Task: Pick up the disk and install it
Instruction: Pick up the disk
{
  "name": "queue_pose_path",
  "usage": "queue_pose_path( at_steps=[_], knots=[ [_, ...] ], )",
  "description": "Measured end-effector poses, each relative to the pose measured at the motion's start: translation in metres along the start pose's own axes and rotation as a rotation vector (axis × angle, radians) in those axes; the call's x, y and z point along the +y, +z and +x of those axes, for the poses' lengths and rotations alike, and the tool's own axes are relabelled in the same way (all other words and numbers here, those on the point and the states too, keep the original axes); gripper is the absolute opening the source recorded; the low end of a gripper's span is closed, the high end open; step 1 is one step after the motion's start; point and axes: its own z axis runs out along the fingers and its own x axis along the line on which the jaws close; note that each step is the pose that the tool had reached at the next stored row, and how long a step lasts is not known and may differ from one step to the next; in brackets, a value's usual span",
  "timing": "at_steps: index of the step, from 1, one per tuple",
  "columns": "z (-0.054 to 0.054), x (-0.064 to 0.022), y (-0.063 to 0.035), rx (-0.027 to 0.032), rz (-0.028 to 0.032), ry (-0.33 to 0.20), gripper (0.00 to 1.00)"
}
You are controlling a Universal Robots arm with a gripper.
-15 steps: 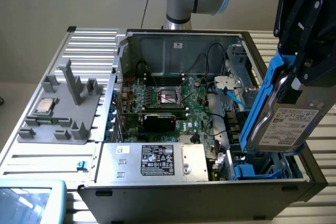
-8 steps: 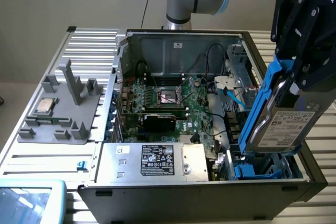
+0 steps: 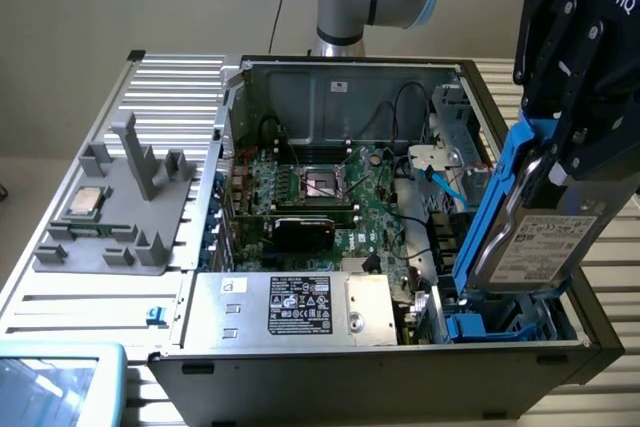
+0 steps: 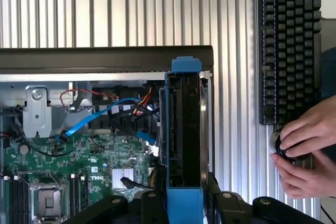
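Note:
The disk (image 3: pixel 540 239) is a grey hard drive with a white label, set in a blue carrier (image 3: pixel 495 209). It hangs upright and slightly tilted at the exterior view's right end of the open computer case (image 3: pixel 330 77). Its lower end reaches down to the blue drive bay (image 3: pixel 500 325). My black gripper (image 3: pixel 565 162) is shut on the disk's upper part. In the wrist view the disk (image 4: pixel 184 124) shows edge-on between my fingers (image 4: pixel 152 203), beside the case wall (image 4: pixel 105 59).
Inside the case lie a green motherboard (image 3: pixel 330 197) with cables and a silver power supply (image 3: pixel 300 307). A grey fixture (image 3: pixel 120 217) holding a CPU chip (image 3: pixel 85 202) sits at the exterior view's left. A keyboard (image 4: pixel 289 45) and a person's hands (image 4: pixel 307 153) are beside the case.

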Motion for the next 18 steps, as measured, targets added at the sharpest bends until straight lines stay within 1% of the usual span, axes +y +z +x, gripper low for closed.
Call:
queue_pose_path(
  at_steps=[5,11,18],
  knots=[
    [0.002,-0.0001,0.007,0.0005,0.0,0.0,0.37],
    [0.005,-0.0003,0.009,0.0004,0.0,0.0,0.37],
    [0.005,-0.0021,0.0136,0.0003,0.0001,0.0,0.37]
  ],
)
